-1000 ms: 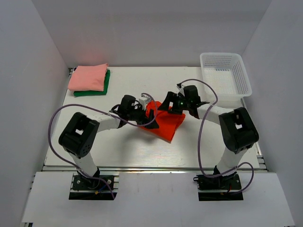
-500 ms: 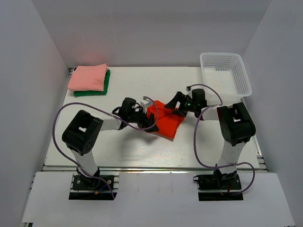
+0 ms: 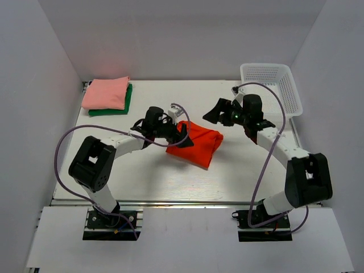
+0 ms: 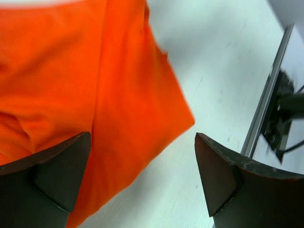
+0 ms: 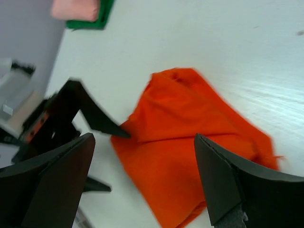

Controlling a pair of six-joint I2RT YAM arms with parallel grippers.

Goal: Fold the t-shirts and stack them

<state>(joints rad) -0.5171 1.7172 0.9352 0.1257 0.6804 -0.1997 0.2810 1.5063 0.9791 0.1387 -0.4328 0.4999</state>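
The bright orange-red t-shirt [image 3: 199,147] lies folded in a compact bundle at the table's middle. My left gripper [image 3: 184,136] is open at the shirt's left edge; in the left wrist view the orange cloth [image 4: 104,90] lies under and between the wide-apart fingers [image 4: 52,173], ungripped. My right gripper [image 3: 211,111] is open and empty, raised behind and right of the shirt. The right wrist view looks down on the orange shirt [image 5: 190,142] and the left gripper's fingers [image 5: 92,116]. The salmon-pink t-shirt [image 3: 105,92] lies folded on the dark green t-shirt [image 3: 123,106] at the back left.
A white mesh basket [image 3: 272,90] stands at the back right, just behind the right arm. White walls enclose the table on three sides. The pink and green stack also shows at the top left of the right wrist view [image 5: 78,9].
My right gripper has pulled up and back to the right. The shirt has settled folded. My left gripper stays at its left edge.
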